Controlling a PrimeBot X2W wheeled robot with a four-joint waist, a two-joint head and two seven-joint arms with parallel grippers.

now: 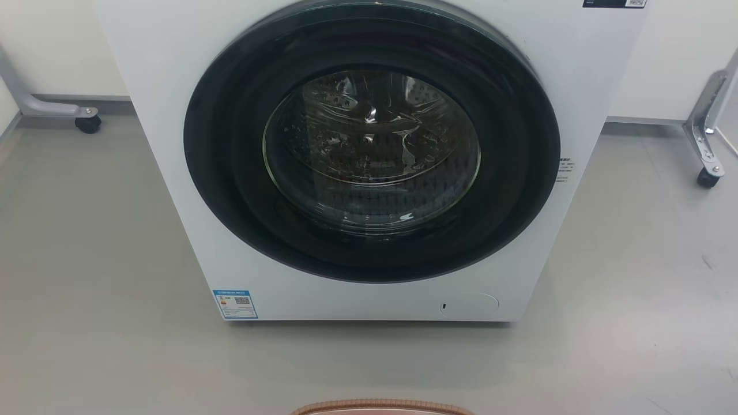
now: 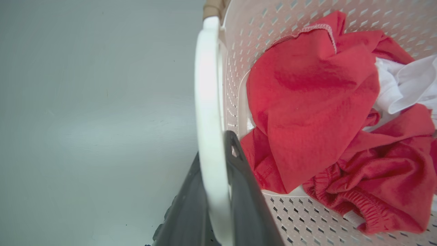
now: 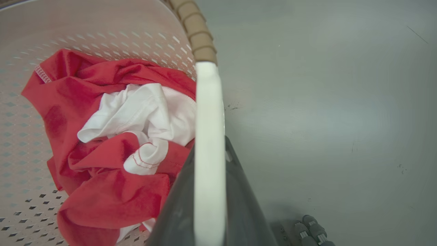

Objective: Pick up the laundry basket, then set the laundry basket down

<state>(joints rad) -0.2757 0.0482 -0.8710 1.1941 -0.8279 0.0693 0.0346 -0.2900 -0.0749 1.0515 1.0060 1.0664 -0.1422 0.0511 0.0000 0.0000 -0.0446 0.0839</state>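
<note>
While left tool (image 2: 214,147) and right tool (image 3: 209,147) clamp the laundry basket's (image 2: 239,51) handles (image 2: 206,85), a washing machine (image 1: 346,300) stands ahead.

Washing machine (image 1: 369,173) ahead on floor (image 1: 86,259), laundry basket (image 1: 380,407) before it — clothes (image 2: 307,102) inside basket

The right gripper's (image 3: 210,150) two dark jaws are closed against the flat white plastic side handle (image 3: 208,102) of the rounded cream plastic laundry basket (image 3: 102,27) with perforated walls, one jaw on each face. Beyond the jaw tips the handle joins the brown woven-look rim (image 3: 198,30). On the left jaw's side, inside the basket, a crumpled red garment (image 3: 112,194) wraps a white cloth (image 3: 143,112). On the right jaw's side lies smooth grey floor (image 3: 324,102).
</note>
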